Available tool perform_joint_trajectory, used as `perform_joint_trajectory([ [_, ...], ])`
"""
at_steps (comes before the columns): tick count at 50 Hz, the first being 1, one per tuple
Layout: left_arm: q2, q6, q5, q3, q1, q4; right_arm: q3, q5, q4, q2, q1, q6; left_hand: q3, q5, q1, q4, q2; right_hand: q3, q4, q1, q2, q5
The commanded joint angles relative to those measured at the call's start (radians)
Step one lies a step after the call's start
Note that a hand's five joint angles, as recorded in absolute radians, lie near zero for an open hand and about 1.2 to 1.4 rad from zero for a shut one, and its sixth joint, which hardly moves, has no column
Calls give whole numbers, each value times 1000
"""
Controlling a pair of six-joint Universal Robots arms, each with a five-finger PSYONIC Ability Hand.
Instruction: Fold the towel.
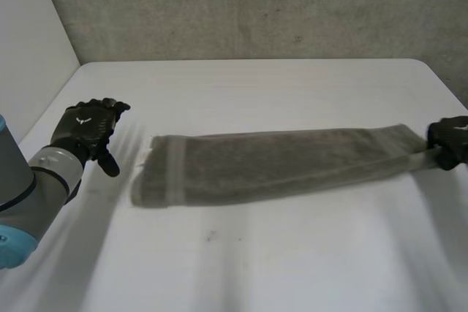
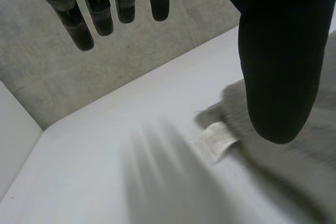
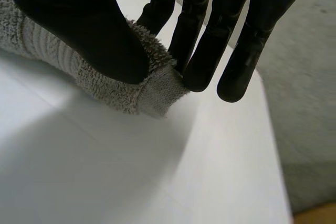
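Note:
A grey towel [image 1: 278, 164], folded into a long narrow strip, lies across the white table [image 1: 256, 268] from left to right. My right hand [image 1: 451, 141] is at its right end and pinches the end corner [image 3: 157, 90] between thumb [image 3: 100, 40] and fingers [image 3: 202, 51]. My left hand [image 1: 89, 128] hovers over the table a little left of the towel's left end, its fingers [image 2: 89, 22] straight and holding nothing. From the left wrist, that end of the towel [image 2: 236, 114] with a white label [image 2: 218, 140] lies beyond the thumb [image 2: 278, 56].
A concrete wall [image 1: 256, 5] runs behind the table's far edge. The table's right edge [image 3: 273, 129] passes just beyond my right hand. A white panel [image 1: 29, 42] stands along the left side.

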Motion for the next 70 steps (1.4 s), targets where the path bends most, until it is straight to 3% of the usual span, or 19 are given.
perform_joint_trajectory([
  [1, 18, -1, 0, -6, 8, 0, -62, -5, 38, -12, -168, -87, 7, -30, 1, 6, 9, 184, 183, 13, 190, 193],
  [7, 18, -4, 0, -6, 9, 0, -128, -10, 98, -20, -125, -84, 7, -30, 1, 6, 9, 184, 183, 13, 190, 193],
  [14, 21, -4, 0, -8, 11, 0, -254, 4, 107, -57, 176, 32, 7, -30, 1, 6, 9, 184, 183, 13, 190, 193],
  [15, 24, -4, 0, -9, 11, 0, -295, 5, 106, -43, 267, 63, 7, -30, 1, 6, 9, 184, 183, 13, 190, 193],
  [16, 24, -4, 0, -9, 11, 0, -296, 5, 106, -43, 268, 63, 7, -30, 1, 6, 9, 184, 183, 13, 190, 193],
  [17, 27, -5, 0, -9, 11, 0, -335, 7, 101, -20, 362, 83, 7, -30, 1, 6, 9, 184, 183, 13, 190, 193],
  [18, 27, -4, 0, -15, 11, 0, -335, 7, 101, -20, 363, 83, 7, -30, 1, 6, 9, 184, 183, 13, 190, 193],
  [19, 27, -4, 0, -15, 11, 0, -389, 16, 100, 20, 489, 97, 7, -30, 1, 6, 9, 184, 183, 13, 190, 193],
  [20, 29, -4, 0, -20, 11, 1, -389, 16, 100, 20, 490, 97, 7, -30, 1, 6, 9, 184, 183, 13, 190, 193],
  [22, 29, -4, 0, -21, 11, 1, -461, 37, 100, 109, 680, 95, 7, -30, 1, 6, 9, 184, 183, 13, 190, 193],
  [25, 30, -4, 0, -24, 11, 1, -487, 35, 101, 182, 798, 94, 7, -30, 1, 6, 9, 184, 183, 13, 190, 193],
  [33, 29, -4, 1, -28, 9, 1, -474, 24, 104, 301, 956, 98, 7, -30, 1, 6, 9, 184, 183, 13, 190, 193],
  [40, 29, -4, 1, -31, 11, 1, -452, 25, 104, 268, 969, 131, 7, -30, 1, 6, 9, 184, 183, 13, 190, 193],
  [42, 29, -4, 1, -34, 11, 1, -447, 33, 109, 247, 967, 144, 7, -30, 1, 6, 9, 56, 54, -115, 62, 65],
  [43, 29, -5, 1, -34, 11, 1, -437, 36, 116, 221, 964, 161, 7, -30, 1, 6, 9, -723, -725, -894, -717, -714],
  [44, 29, -5, 1, -34, 11, 1, -414, 41, 117, 188, 955, 176, 7, -30, 1, 6, 9, -1037, -1039, -1209, -1032, -1028],
  [55, 29, -4, 1, -37, -3, 3, -135, 28, 115, -47, 681, 278, 7, -30, 1, 6, 9, -1037, -1039, -1209, -1032, -1028],
  [65, 29, -4, 1, -41, -8, 3, 103, 13, 51, -75, 503, 256, 7, -30, 1, 6, 9, -1028, -1030, -1200, -1023, -1019],
  [70, 29, -4, 1, -43, -11, 3, 198, -7, -66, -63, 443, 227, 7, -30, 1, 6, 9, -565, -567, -737, -560, -556],
])
